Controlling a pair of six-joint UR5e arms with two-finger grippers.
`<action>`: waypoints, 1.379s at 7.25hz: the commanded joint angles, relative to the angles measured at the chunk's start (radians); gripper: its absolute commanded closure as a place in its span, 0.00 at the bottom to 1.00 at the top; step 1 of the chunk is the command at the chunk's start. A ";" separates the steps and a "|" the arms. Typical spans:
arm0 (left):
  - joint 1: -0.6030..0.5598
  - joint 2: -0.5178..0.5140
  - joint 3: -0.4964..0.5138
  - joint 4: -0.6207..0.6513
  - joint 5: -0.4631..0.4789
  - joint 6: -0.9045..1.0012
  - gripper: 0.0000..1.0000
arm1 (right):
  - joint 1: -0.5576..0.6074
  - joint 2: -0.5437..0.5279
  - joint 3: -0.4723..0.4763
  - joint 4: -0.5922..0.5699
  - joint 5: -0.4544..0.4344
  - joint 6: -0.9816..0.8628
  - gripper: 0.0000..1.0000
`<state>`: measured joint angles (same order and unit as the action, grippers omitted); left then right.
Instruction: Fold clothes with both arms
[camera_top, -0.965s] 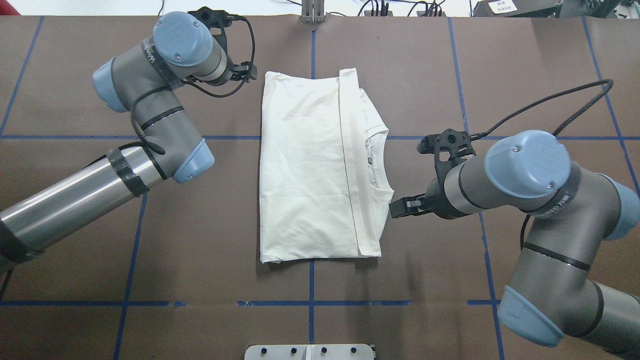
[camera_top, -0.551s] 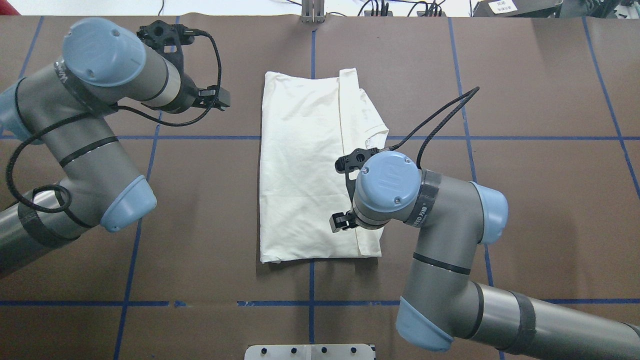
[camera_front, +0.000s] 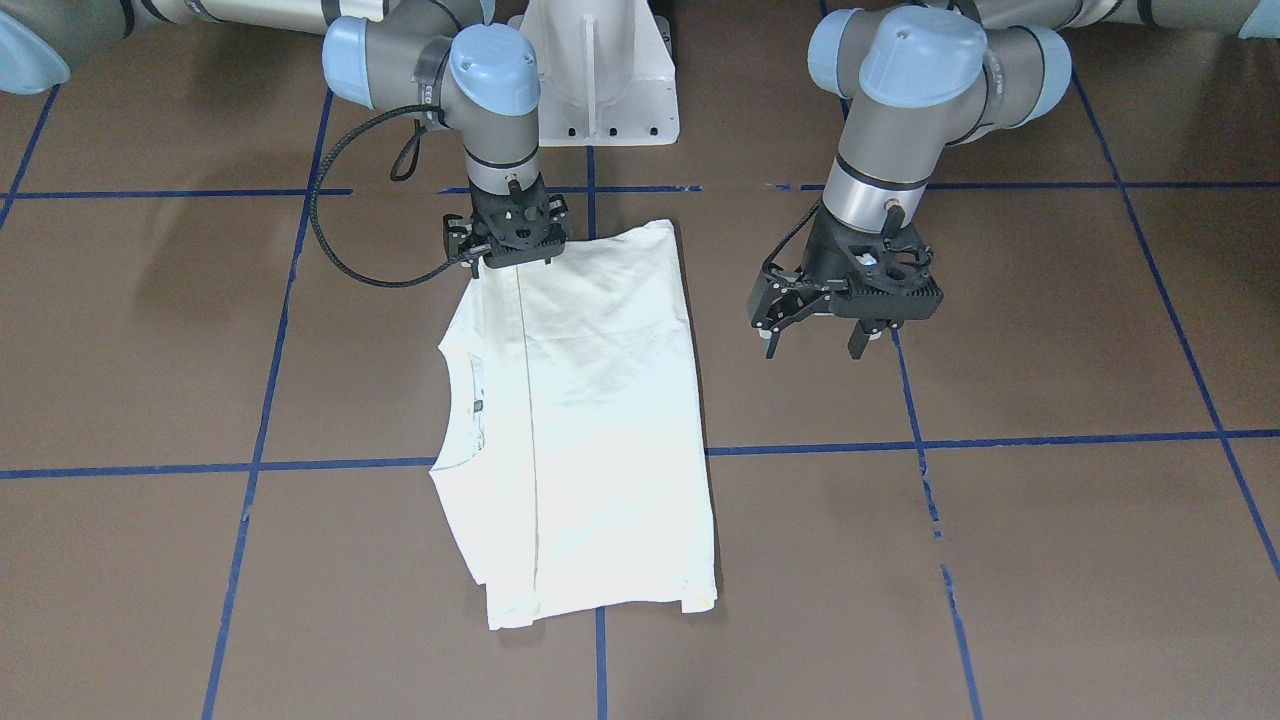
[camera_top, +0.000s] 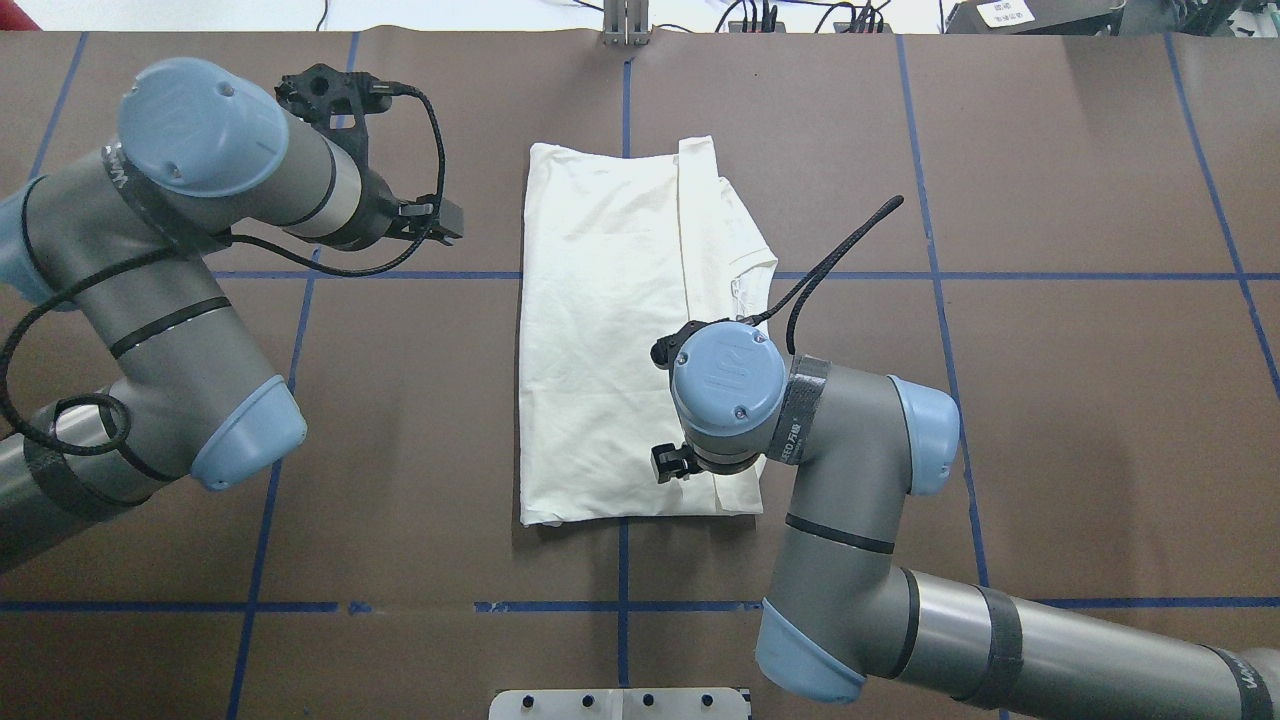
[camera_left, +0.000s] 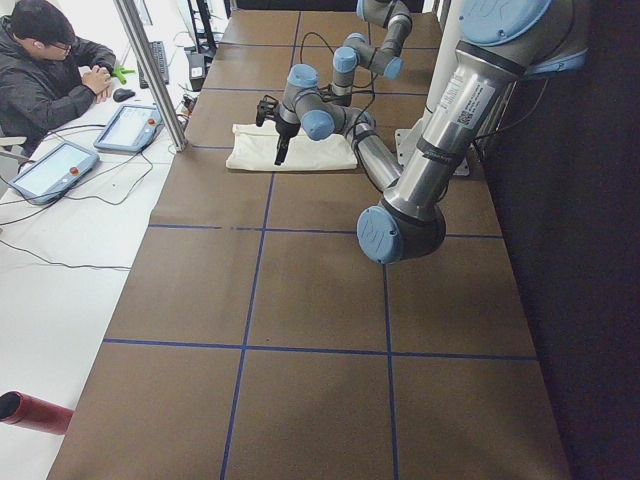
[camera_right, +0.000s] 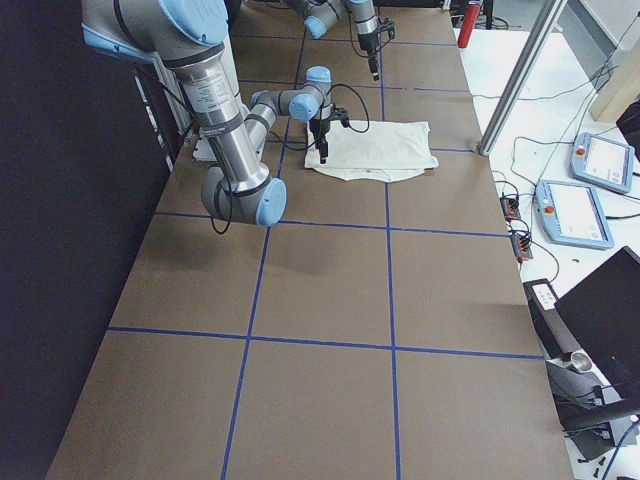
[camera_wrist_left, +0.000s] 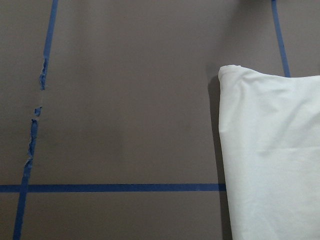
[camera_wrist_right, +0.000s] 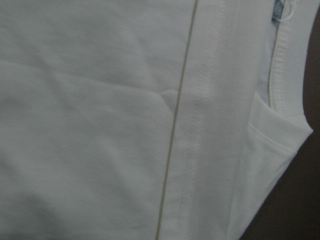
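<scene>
Shirt (camera_top: 600, 340) lies flat at centre of the overhead frame, long axis running top to bottom, collar on its right edge. Your right gripper (camera_front: 508, 248) is the nearer one, directly over the shirt's top left corner in the front view. Its fingers are wide open. Left gripper (camera_front: 815, 340) hangs off to the right there, clear of the cloth, fingers apart. No print shows

Left arm (camera_top: 170, 330) and right arm (camera_top: 850, 480) are grey metal with light-blue caps (camera_top: 727, 378) and black cables (camera_top: 830, 260).
</scene>
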<state>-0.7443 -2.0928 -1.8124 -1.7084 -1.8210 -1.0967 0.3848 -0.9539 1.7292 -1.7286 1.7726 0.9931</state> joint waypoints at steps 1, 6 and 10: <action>0.014 0.002 0.001 -0.002 -0.006 -0.020 0.00 | -0.010 -0.006 -0.003 -0.037 0.002 -0.001 0.00; 0.016 0.000 -0.001 -0.005 -0.008 -0.023 0.00 | -0.014 -0.011 -0.019 -0.049 0.002 -0.001 0.00; 0.016 -0.001 -0.002 -0.005 -0.021 -0.040 0.00 | -0.004 -0.019 -0.013 -0.068 0.002 -0.001 0.00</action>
<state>-0.7287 -2.0933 -1.8141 -1.7134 -1.8404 -1.1251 0.3707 -0.9719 1.7123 -1.7873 1.7735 0.9925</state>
